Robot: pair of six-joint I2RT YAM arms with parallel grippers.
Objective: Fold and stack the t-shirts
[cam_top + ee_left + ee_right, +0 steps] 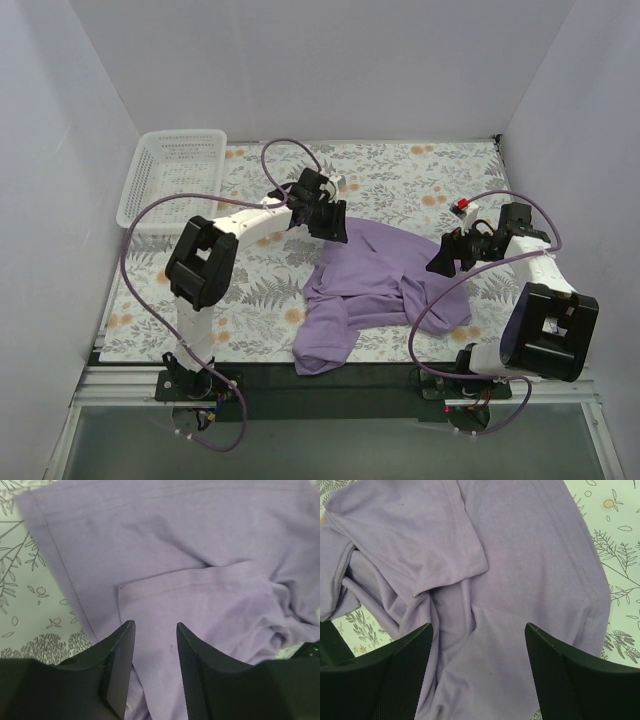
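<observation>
One lavender-purple t-shirt (375, 285) lies crumpled on the floral table cover, a part of it trailing toward the near edge. My left gripper (330, 218) hovers over the shirt's far left corner, open and empty. In the left wrist view the gripper (155, 626) has purple cloth (200, 555) showing in the gap between its jaws, and a hem runs across. My right gripper (445, 255) is open wide and empty at the shirt's right edge. In the right wrist view the gripper (479, 626) hangs over wrinkled cloth (520, 570). No neck label shows.
A white plastic basket (170, 180) stands at the far left corner of the floral table cover (400, 170). White walls close in the left, back and right sides. Purple cables loop beside both arms.
</observation>
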